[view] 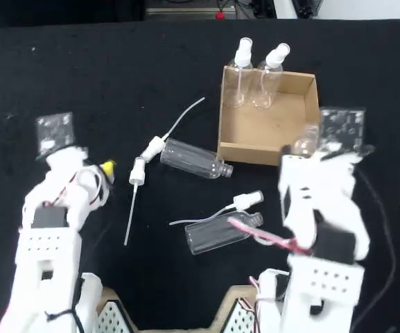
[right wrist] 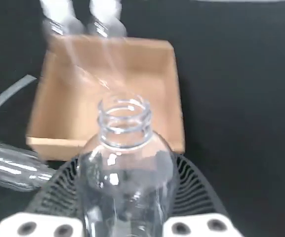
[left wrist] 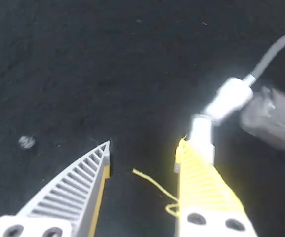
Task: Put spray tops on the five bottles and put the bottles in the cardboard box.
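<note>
bottle [right wrist: 125, 148], uncapped, sits pinched in the right gripper [right wrist: 127, 190] at the near right corner of the box [view: 265, 154]; left gripper [left wrist: 143, 145] hangs spread over the left side of the tabletop [view: 116, 69], its yellow finger [left wrist: 201, 192] just beside a loose spray top [left wrist: 201, 131]; the box stands toward the far right, two capped bottles [view: 240, 80] upright along its far wall; a bare bottle [view: 193, 159] lies by the box's near left corner; another bottle [view: 217, 234] lies nearer the front edge, a second spray top [view: 247, 201] beside it
</note>
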